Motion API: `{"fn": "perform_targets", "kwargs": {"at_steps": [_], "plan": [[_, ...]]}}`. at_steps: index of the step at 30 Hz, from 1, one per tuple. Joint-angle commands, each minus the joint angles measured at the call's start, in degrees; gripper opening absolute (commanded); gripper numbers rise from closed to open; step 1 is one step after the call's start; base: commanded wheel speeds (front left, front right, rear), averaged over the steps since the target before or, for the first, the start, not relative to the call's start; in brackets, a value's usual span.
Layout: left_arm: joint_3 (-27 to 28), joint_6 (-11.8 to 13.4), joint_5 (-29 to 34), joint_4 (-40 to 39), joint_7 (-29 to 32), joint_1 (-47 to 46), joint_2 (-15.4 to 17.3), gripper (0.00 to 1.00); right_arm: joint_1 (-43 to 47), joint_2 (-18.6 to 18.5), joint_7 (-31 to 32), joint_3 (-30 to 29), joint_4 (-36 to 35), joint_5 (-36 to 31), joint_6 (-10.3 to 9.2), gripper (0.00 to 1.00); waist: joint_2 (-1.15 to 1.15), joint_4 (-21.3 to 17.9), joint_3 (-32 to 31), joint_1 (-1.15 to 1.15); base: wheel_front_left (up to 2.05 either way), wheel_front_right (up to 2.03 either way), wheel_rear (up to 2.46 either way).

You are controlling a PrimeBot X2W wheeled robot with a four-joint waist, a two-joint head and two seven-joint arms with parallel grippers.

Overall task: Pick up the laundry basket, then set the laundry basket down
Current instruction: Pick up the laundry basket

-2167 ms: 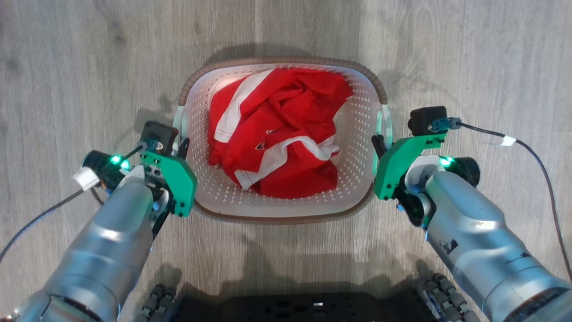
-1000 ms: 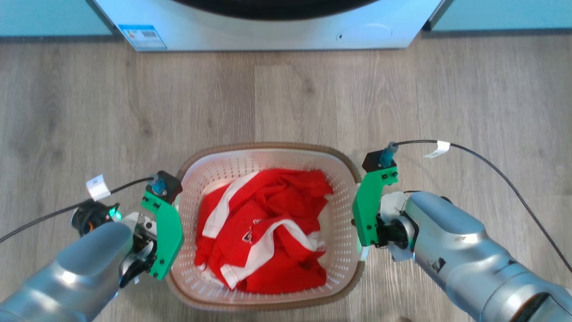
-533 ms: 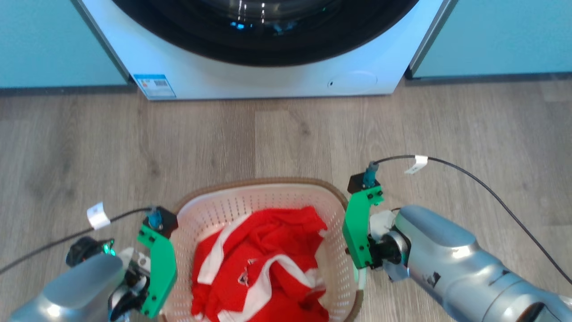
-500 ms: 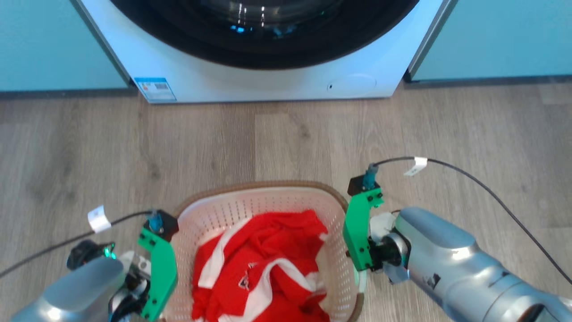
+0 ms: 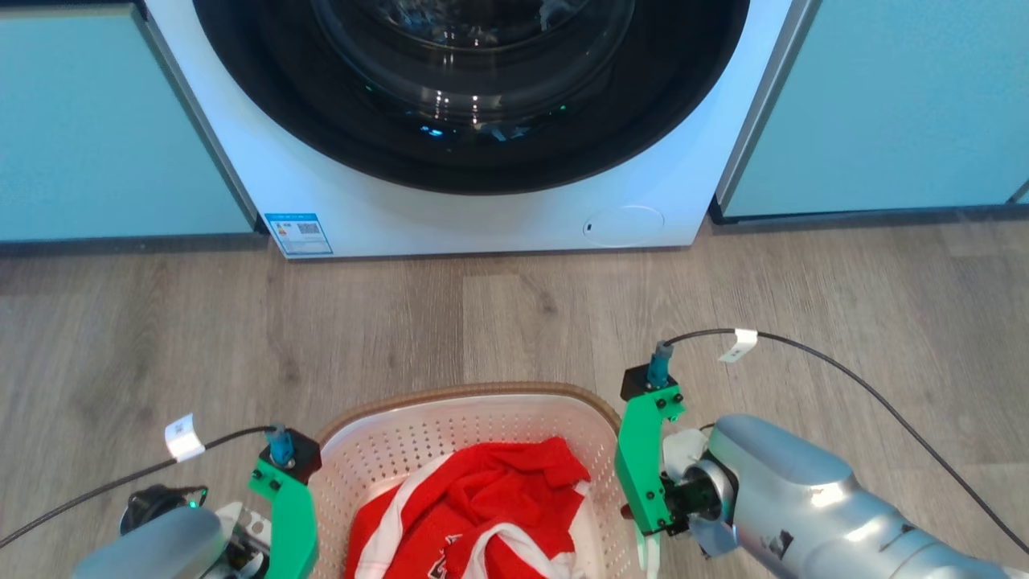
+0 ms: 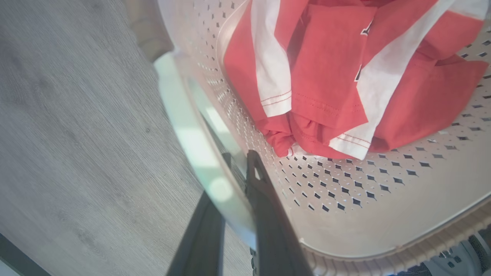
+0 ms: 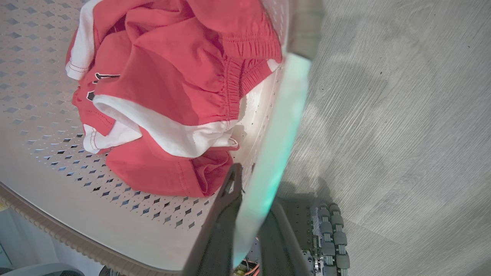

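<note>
The laundry basket point(image 5: 470, 393), white and perforated with a brown woven rim, sits at the bottom middle of the head view with a red and white garment point(image 5: 490, 490) in it. It hangs between my two arms, and its shadow on the floor suggests it is off the ground. My left gripper point(image 6: 238, 157) is shut on the basket's left white handle point(image 6: 195, 145). My right gripper point(image 7: 251, 180) is shut on the right white handle point(image 7: 280, 126). In the head view their green mounts point(image 5: 287, 515) point(image 5: 643, 474) flank the basket and hide the fingers.
A white washing machine point(image 5: 482, 217) with a dark round door stands straight ahead, between teal cabinet fronts point(image 5: 104, 121) point(image 5: 884, 104). Bare wood floor point(image 5: 514, 322) lies between it and the basket. My base's wheels point(image 7: 330, 237) show under the right handle. Black cables trail from both wrists.
The head camera has tilted up from the floor to the washing machine, so the basket has slid to the picture's bottom edge. Both grippers have stayed shut on the handles.
</note>
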Motion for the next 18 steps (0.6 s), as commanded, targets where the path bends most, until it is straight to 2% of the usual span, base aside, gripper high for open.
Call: {"fn": "perform_targets", "kwargs": {"at_steps": [1, 18], "plan": [[0.2, -1.6, 0.0, -4.0, 0.2, -0.9, -0.5, 0.00, -1.1, 2.2, -0.3, 0.2, -3.6, 0.2, 0.43, 0.00, 0.00, 0.2, -0.7, 0.01, 0.00, 0.00, 0.00], [0.2, -1.6, -2.2, -2.7, -0.7, -1.5, -0.2, 0.00, -0.5, 1.7, 0.3, 0.2, -4.8, 0.0, 0.43, 0.00, 0.00, 0.4, -1.8, 0.01, 0.00, 0.00, 0.00]]}}
